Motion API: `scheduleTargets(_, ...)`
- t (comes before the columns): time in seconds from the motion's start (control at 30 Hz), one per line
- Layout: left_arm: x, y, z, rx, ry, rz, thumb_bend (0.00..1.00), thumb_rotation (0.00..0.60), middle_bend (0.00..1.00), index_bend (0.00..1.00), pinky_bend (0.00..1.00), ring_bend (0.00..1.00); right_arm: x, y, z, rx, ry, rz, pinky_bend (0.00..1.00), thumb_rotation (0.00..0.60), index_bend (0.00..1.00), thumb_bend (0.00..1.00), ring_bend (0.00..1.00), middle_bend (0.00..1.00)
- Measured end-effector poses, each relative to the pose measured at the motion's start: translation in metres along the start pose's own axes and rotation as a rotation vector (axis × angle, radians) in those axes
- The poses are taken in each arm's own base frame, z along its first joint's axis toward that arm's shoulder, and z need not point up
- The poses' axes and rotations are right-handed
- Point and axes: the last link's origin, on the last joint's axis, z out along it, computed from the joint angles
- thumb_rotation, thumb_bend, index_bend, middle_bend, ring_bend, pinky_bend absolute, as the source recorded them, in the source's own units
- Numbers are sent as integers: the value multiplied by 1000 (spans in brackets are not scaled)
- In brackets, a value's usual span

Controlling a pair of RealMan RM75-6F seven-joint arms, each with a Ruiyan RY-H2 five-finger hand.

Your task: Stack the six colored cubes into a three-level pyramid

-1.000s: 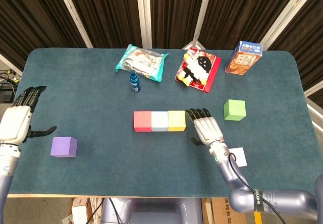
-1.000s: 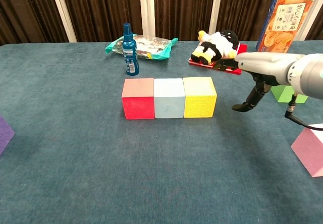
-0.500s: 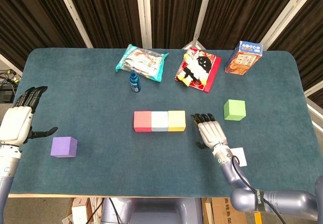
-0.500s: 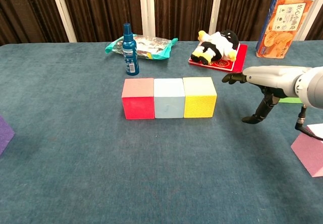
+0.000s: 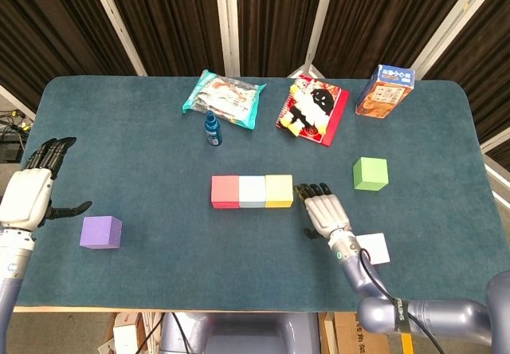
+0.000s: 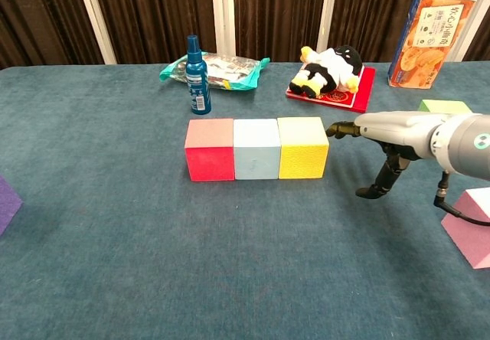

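Cubes red [image 5: 225, 191], pale blue [image 5: 252, 191] and yellow [image 5: 279, 190] form the base row mid-desk, while green [image 5: 370, 174], purple [image 5: 101, 232] and pink [image 6: 471, 227] cubes wait unstacked, both hands [image 5: 325, 211] [image 5: 29, 192] empty, fingers spread.

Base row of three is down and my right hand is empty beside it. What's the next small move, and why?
Probably nudge the yellow cube left with the right hand's fingertips, to press the row snug. The red cube, light blue cube and yellow cube sit touching in a row, nothing rests on top, and that hand holds nothing.
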Motion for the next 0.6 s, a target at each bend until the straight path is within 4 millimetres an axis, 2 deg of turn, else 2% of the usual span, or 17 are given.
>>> scheduleTargets(0.6,-1,-3,1,5,-5,-1,142,600,54,0,109,36,-2,-4,4,-10,6,-6,0,600,0,327,51,84)
